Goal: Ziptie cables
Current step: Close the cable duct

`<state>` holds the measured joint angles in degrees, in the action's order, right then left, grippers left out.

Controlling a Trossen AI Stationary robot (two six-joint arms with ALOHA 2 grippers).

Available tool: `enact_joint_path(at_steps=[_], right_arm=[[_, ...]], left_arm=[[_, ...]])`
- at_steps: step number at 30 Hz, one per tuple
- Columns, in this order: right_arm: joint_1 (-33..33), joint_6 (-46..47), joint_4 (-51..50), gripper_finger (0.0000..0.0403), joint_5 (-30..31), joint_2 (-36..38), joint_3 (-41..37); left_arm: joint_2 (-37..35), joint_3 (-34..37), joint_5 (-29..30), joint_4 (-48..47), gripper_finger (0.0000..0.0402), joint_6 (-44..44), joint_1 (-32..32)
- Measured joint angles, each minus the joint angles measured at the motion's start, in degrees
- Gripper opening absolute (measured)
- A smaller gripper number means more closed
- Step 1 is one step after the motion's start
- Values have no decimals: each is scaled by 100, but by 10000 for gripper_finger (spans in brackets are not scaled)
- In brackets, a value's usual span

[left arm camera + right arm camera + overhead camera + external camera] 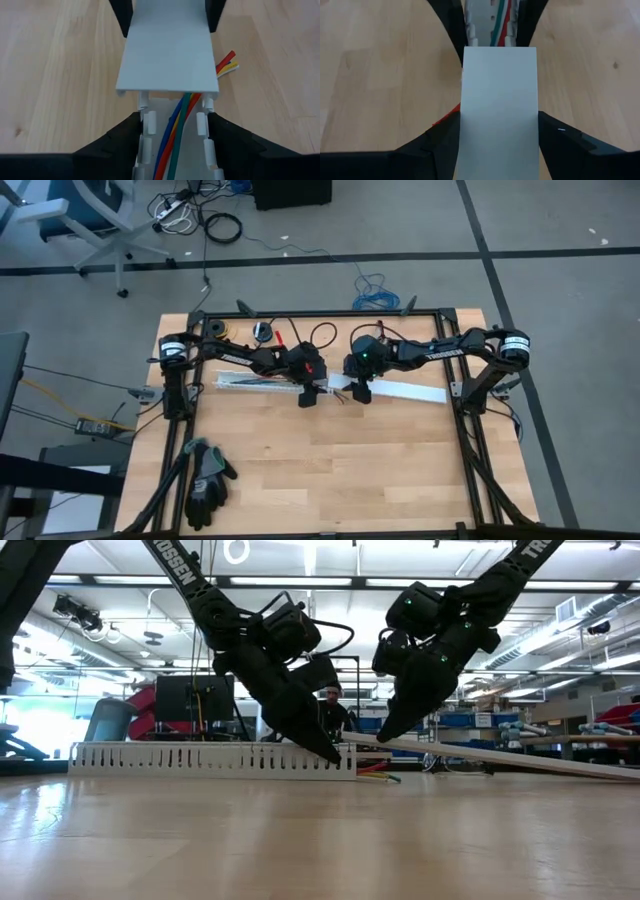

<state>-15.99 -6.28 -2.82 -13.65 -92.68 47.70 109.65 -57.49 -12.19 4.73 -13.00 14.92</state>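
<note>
A white slotted duct (250, 383) lies on the wooden table, and the cables (172, 132), blue, orange, green and red, run along inside it. Their red, yellow and white ends (227, 65) stick out past the duct's right end. My left gripper (308, 393) is shut on that end of the duct. My right gripper (358, 390) is shut on a flat white cover strip (410, 391). The strip's left end (170, 90) hovers just above the duct's end. The strip slopes down toward the table's right (560, 765). My left gripper (174, 117) pinches the duct's two slotted side walls (145, 135) between its fingers, close to the duct's right end. The fingers slant down from the left and lie along the duct. The duct rests on the table. My right gripper (499, 114) pinches the cover strip by its two long edges (467, 125), near its left end. The fingers slant down from the right and lie along the strip. That end is lifted clear; the strip tilts down to the right.
A pair of black gloves (208, 480) lies at the near left corner. Small items, among them a tape roll (263, 331), sit along the far edge inside the black frame (330, 313). Bare wood (340, 470) fills the near half.
</note>
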Motion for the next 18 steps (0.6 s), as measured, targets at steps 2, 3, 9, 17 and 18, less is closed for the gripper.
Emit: enact_joint_path(at_steps=[2, 3, 9, 17, 18], right_arm=[[2, 1, 8, 231, -1, 0, 0], [11, 3, 5, 231, 0, 0, 0], [50, 4, -137, 231, -2, 0, 0], [53, -85, -109, 232, 27, -2, 0], [53, -88, -93, 233, 33, -2, 0]], left_arm=[[2, -2, -3, 17, 223, 12, -2], [2, -4, -8, 20, 223, 12, -2], [2, -4, -10, 23, 223, 16, -2], [2, -4, -10, 53, 223, 32, -2], [2, -4, -10, 53, 223, 34, -2]])
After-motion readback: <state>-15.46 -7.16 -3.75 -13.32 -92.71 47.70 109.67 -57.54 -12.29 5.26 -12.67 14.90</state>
